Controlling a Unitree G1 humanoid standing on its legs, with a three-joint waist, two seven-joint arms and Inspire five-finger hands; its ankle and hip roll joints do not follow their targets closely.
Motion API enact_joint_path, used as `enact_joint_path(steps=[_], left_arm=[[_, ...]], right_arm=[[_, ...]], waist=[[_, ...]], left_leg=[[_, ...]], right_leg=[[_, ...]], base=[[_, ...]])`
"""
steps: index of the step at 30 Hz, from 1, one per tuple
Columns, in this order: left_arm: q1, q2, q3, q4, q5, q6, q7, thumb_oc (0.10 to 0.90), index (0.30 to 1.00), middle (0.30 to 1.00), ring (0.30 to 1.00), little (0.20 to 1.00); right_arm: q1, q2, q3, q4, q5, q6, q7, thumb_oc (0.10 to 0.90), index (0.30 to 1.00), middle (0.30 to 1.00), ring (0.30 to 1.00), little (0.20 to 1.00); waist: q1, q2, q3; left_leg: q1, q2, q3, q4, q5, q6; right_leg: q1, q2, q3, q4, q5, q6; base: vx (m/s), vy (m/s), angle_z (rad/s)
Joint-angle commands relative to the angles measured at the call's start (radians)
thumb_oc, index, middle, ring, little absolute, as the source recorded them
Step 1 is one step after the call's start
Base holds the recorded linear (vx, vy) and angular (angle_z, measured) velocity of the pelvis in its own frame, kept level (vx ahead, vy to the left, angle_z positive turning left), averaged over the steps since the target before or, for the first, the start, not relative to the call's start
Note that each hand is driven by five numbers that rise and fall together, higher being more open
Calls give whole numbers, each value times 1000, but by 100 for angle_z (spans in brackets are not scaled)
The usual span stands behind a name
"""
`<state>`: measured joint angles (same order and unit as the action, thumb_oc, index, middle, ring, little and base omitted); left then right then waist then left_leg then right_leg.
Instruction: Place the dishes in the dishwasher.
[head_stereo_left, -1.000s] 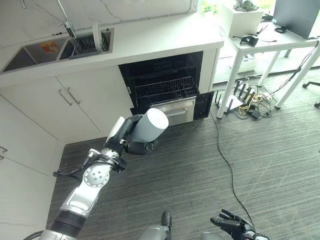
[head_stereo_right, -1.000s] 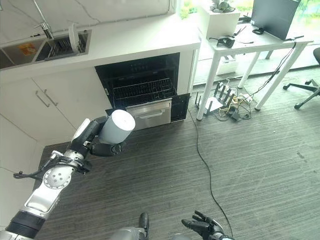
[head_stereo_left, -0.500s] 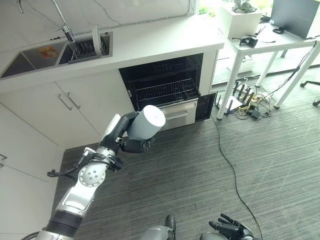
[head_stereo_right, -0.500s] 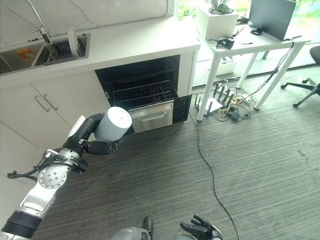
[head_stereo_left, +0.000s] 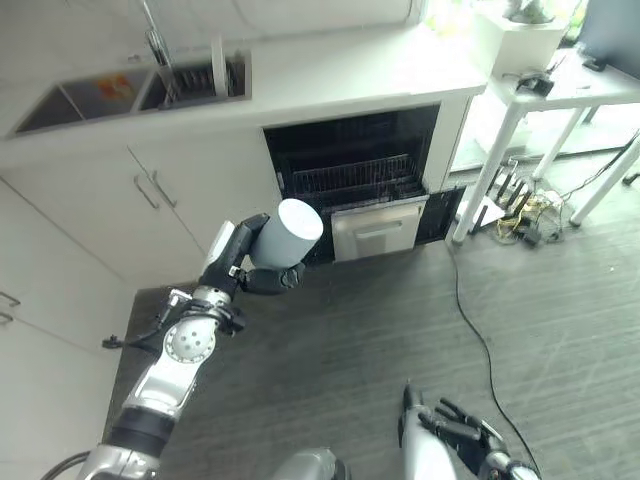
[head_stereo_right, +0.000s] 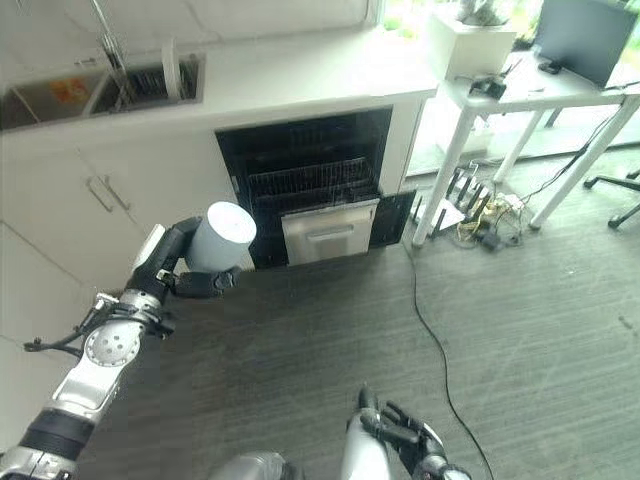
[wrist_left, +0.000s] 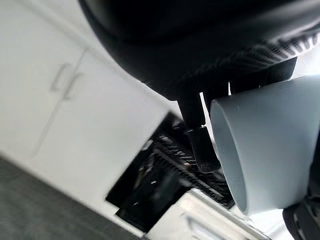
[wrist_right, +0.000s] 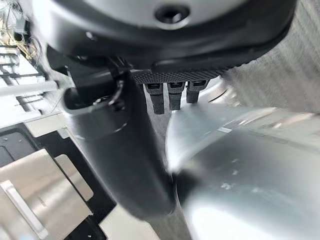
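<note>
So the left hand has its fingers curled round a plain pale grey-white cup, a smooth, slightly tapered cylinder with no handle that I can see. It's held up in the air on its side, over the dark floor, in front of the white cabinet doors and just left of the dishwasher. From the left wrist view you can see the cup's side wall and rim, with dark fingers against it.

No writing or label readable on the cup, it's just blank. There's an orange patch in the sink, too blurred to read.

The dishwasher is open: dark cavity, wire rack pulled partway out, and a stainless panel below it. The rack looks bare from here. Nothing stands between the cup and the rack.

Up on the white countertop, a white plate stands upright at the sink, next to the faucet. Far right there's a white table with a tangle of cables and plugs on the floor beneath it.

The right hand sits low at the near edge, fingers spread and relaxed, holding nothing.
</note>
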<state>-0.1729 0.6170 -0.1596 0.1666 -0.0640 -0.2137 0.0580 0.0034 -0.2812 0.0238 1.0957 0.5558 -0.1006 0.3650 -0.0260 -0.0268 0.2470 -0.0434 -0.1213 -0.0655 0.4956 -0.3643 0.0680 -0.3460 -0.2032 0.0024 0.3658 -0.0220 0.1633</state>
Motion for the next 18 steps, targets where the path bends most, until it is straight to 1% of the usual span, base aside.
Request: enact_joint_path(steps=[1,2,3,4,5,6,7,8,9,10,11,12,13,14,15,16,17,18], left_arm=[[-74,34,65,-181,1,-113,53,400,300,300,300,300],[-53,27,69,-203,6,-104,59,400,300,300,300,300],[-44,24,72,-214,10,-100,60,400,300,300,300,300],[-41,15,75,-241,18,-80,58,400,300,300,300,300],[-45,8,76,-261,24,-62,55,400,300,300,300,300],[-56,6,73,-275,27,-41,55,400,300,300,300,300],[-76,9,71,-271,21,-25,57,400,300,300,300,300],[-90,14,72,-261,13,-20,58,400,300,300,300,300],[-101,19,74,-249,0,-17,55,400,300,300,300,300],[-107,25,76,-242,-9,-11,51,400,300,300,300,300],[-113,30,76,-236,-16,-7,46,400,300,300,300,300],[-120,42,71,-228,-29,-8,40,400,300,300,300,300],[-123,46,69,-225,-33,-8,38,400,300,300,300,300],[-127,45,63,-221,-33,-8,38,400,300,300,300,300],[-125,42,62,-217,-29,-10,40,400,300,300,300,300],[-109,36,68,-214,-17,-21,46,400,300,300,300,300],[-84,32,82,-221,-2,-27,52,400,300,300,300,300],[-73,32,87,-222,25,-31,66,400,300,300,300,300]], right_arm=[[-20,-33,47,-59,40,2,-8,800,900,900,900,900],[-31,-47,46,-54,47,28,-23,800,900,900,900,900],[-34,-52,45,-52,41,38,-29,800,900,900,900,900],[-36,-58,43,-33,32,35,-24,800,900,900,900,900],[-35,-63,43,-15,36,23,-20,800,900,900,900,900],[-35,-67,42,5,44,13,-20,800,900,900,900,900],[-32,-70,36,23,46,2,-20,800,900,900,900,900],[-31,-72,30,34,42,-3,-20,800,900,900,900,900],[-33,-76,25,46,36,-2,-17,800,900,900,900,900],[-36,-77,25,56,32,-1,-16,800,900,900,900,900],[-38,-77,24,64,30,-2,-15,800,900,900,900,900],[-34,-74,26,67,34,-9,-17,800,900,900,900,900],[-32,-73,26,66,37,-11,-17,800,900,900,900,900],[-26,-69,28,60,38,-18,-21,800,900,900,900,900],[-25,-67,31,58,39,-19,-25,800,900,900,900,900],[-29,-63,41,55,38,-15,-32,800,900,900,900,900],[-32,-59,47,54,38,-9,-36,800,900,900,900,900],[-31,-57,48,55,43,-9,-35,800,900,900,900,900]], waist=[[-30,25,-70],[-34,28,-79],[-35,30,-79],[-25,21,-74],[-16,15,-65],[-11,15,-55],[-6,19,-47],[-2,25,-43],[3,29,-41],[3,35,-43],[3,38,-44],[1,52,-42],[-2,58,-42],[1,75,-38],[4,76,-39],[15,79,-48],[20,88,-63],[20,92,-69]], left_leg=[[185,100,44,-196,-40,-73],[230,139,63,-196,-4,-96],[242,155,71,-196,29,-106],[219,183,93,-110,146,-118],[145,189,100,14,187,-118],[58,192,102,118,217,-113],[-23,172,104,162,223,-104],[-59,140,106,136,208,-94],[-57,108,108,71,188,-82],[-51,95,114,-8,180,-77],[-35,87,125,-94,188,-75],[-49,88,138,-196,200,-80],[-65,87,135,-196,190,-80],[-118,77,109,-196,207,-94],[-132,69,91,-196,215,-95],[-137,51,39,-196,203,-85],[-131,42,16,-196,183,-74],[-124,45,23,-196,175,-71]], right_leg=[[93,4,-49,-66,-19,35],[110,25,-53,-66,-39,16],[123,37,-52,-66,-50,6],[155,47,-47,-66,-78,-20],[185,55,-43,-66,-95,-40],[210,65,-41,-66,-110,-59],[230,71,-48,-66,-122,-71],[240,76,-51,-66,-130,-72],[250,81,-48,-66,-140,-68],[250,89,-45,-66,-147,-65],[255,94,-44,-66,-155,-63],[261,109,-51,-66,-167,-60],[263,114,-57,-66,-172,-59],[272,129,-49,-66,-183,-58],[275,131,-41,-66,-188,-57],[274,134,-30,-66,-195,-55],[265,135,-33,-66,-197,-51],[262,130,-43,-66,-197,-48]], base=[[463,-370,5],[392,-311,6],[411,-350,4],[318,-327,14],[315,-349,8],[236,-258,19],[225,-157,21],[223,-37,19],[211,53,-2],[213,88,-26],[180,140,-35],[140,140,-35],[138,195,-38],[134,166,-40],[189,247,-29],[184,270,-19],[177,292,-11],[143,230,-49]])
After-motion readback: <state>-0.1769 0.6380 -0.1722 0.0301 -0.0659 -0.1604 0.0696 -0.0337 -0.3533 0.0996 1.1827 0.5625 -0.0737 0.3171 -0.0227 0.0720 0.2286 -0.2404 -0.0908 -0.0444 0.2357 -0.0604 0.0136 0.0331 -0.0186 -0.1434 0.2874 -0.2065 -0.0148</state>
